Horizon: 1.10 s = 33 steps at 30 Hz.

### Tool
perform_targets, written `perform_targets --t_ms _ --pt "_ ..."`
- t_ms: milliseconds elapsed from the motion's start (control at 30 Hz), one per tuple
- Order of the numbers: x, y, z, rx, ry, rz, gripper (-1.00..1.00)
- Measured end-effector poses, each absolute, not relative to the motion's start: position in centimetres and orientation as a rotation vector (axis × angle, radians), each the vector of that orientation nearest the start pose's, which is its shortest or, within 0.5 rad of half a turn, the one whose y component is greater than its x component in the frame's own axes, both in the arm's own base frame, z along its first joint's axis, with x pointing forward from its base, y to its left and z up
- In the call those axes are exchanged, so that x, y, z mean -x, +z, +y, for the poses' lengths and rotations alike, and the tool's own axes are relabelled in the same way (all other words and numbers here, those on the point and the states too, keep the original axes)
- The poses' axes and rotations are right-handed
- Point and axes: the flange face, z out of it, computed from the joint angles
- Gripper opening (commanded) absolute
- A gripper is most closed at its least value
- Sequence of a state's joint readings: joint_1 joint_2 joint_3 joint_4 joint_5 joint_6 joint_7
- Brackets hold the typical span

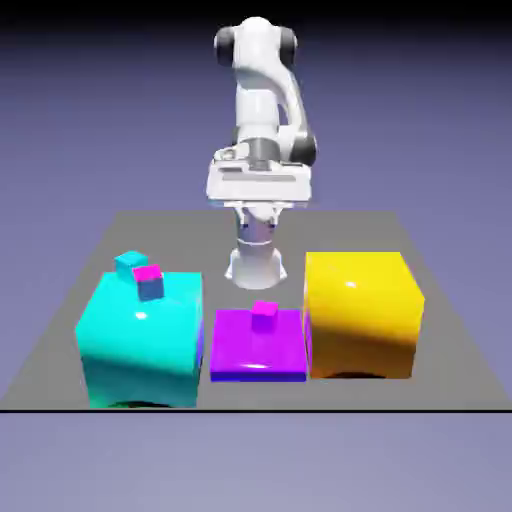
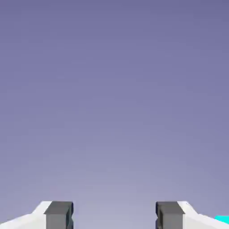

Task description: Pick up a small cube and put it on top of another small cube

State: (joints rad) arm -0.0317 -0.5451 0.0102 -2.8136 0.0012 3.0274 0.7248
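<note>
1. Cyan covers one big block point(image 1: 143, 340), standing to the exterior view's left of the purple slab, my landmark.
2. One small cyan cube point(image 1: 131, 265) shows at that block's rear left corner, left of and farther back than the slab; whether it sits on the block or behind it, I can't tell.
3. One small pink-topped cube point(image 1: 148, 283), its front darker, is on the big block near its back edge, also left of the slab.
4. One purple slab point(image 1: 240, 345) lies low on the one dark table point(image 1: 360, 230), with one small magenta cube point(image 1: 264, 315) on its rear part. That makes three small cubes; which one is to be lifted, I can't tell.
5. One white arm point(image 1: 257, 110) rises behind the slab; its one gripper point(image 2: 114, 215) is above and behind it, two fingertips wide apart, holding nothing.
6. One big yellow block point(image 1: 360, 315) stands just right of the slab.
</note>
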Motion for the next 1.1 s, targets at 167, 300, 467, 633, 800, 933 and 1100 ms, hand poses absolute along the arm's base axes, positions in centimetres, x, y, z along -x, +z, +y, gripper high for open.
perform_targets --t_ms 167,300,467,633,800,933,1100 --pt "-40.0 40.9 -9.8 2.662 -0.754 1.244 0.0" --pt "-39.5 40.0 -14.7 2.714 -0.601 1.386 0.0" --pt "-38.0 39.0 -20.6 2.761 -0.417 1.573 0.0" --pt "-35.0 37.9 -26.8 2.792 -0.211 1.796 0.0" --pt "-30.3 34.8 -30.6 2.841 0.072 1.939 0.0" --pt "-29.5 31.9 -27.9 2.879 0.122 1.808 0.0" --pt "-28.8 28.8 -25.0 2.872 0.138 1.678 0.0"
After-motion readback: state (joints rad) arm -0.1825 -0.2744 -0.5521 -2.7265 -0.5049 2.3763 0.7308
